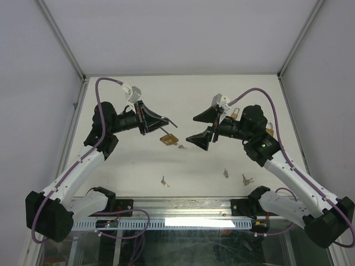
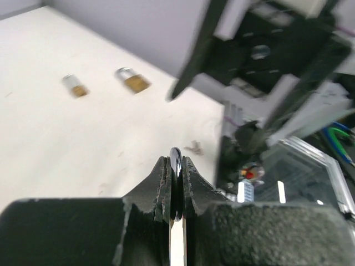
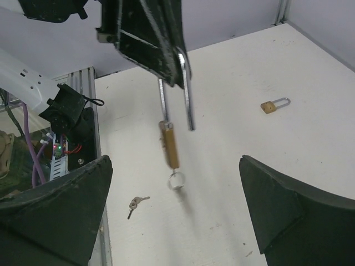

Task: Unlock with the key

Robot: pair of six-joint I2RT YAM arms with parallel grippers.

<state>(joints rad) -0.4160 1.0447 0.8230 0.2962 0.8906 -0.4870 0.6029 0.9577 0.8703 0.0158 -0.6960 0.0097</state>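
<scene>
Left gripper [image 2: 176,160] pinches the silver shackle of the brass padlock [image 3: 170,145], which hangs above the middle of the white table [image 1: 138,166], small ringed key [image 3: 176,180] in its base. Right gripper [image 1: 191,128]: fingers wide, holding nothing.

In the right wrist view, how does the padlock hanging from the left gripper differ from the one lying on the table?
The held padlock hangs from the left gripper by its shackle; the table padlock lies flat. The held padlock's shackle has one leg free, with a key ring below; the table padlock looks closed, no key visible. Both are brass-coloured.
</scene>
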